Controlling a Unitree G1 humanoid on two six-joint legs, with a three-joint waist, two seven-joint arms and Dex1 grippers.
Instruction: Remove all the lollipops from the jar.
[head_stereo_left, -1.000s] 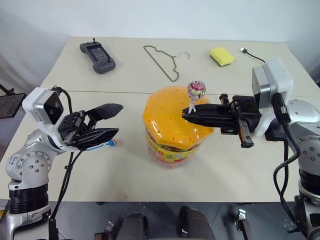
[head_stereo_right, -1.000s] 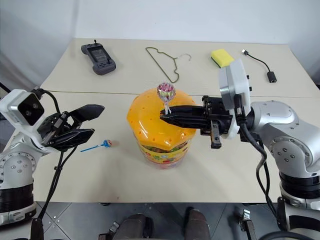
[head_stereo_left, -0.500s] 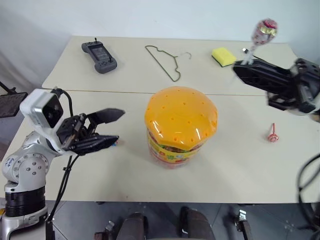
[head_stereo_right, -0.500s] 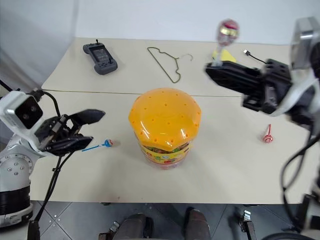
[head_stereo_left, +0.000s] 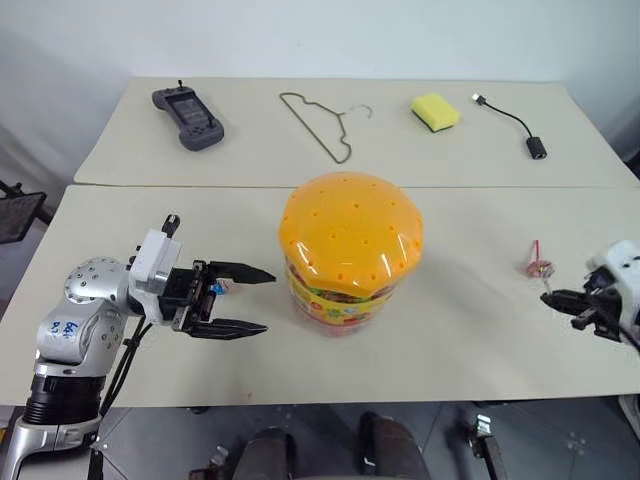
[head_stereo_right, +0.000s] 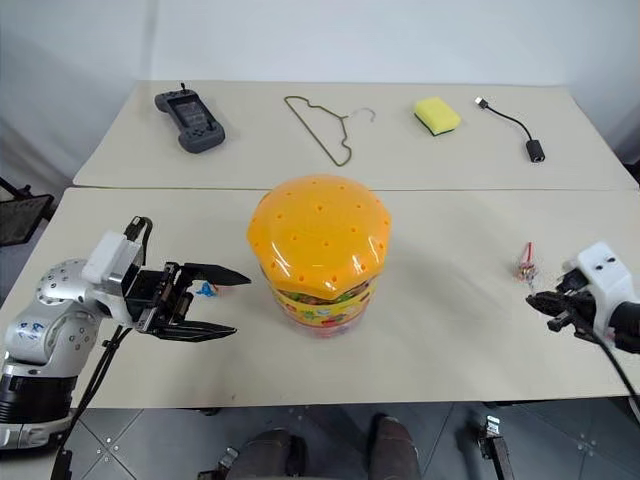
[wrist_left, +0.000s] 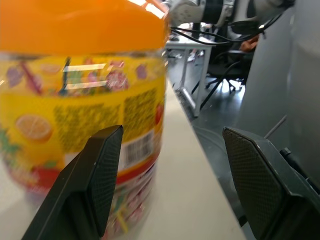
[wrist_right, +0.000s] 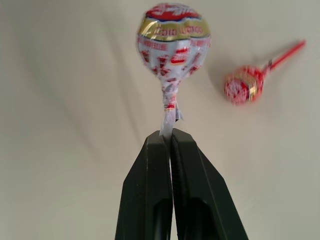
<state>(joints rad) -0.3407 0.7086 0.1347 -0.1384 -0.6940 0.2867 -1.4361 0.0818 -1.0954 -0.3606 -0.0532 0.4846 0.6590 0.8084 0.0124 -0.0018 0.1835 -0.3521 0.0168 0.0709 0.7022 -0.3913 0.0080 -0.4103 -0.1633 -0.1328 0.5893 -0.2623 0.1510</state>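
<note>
Since a second ago my right gripper (wrist_right: 170, 137) swung off the jar (head_stereo_left: 350, 245) to the table's right, pinching a lollipop (wrist_right: 173, 35) beside the red one (wrist_right: 242, 86), left gripper (head_stereo_left: 258, 300) spread.

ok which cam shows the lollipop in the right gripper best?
Right wrist view: the lollipop sits close up, its stick pinched by the shut right gripper. In the eye views it is hard to make out beside the gripper.

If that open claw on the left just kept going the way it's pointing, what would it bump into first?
Most likely the jar: the left gripper points level at its lower wall, with bare table between. Exact depth is unclear.
</note>
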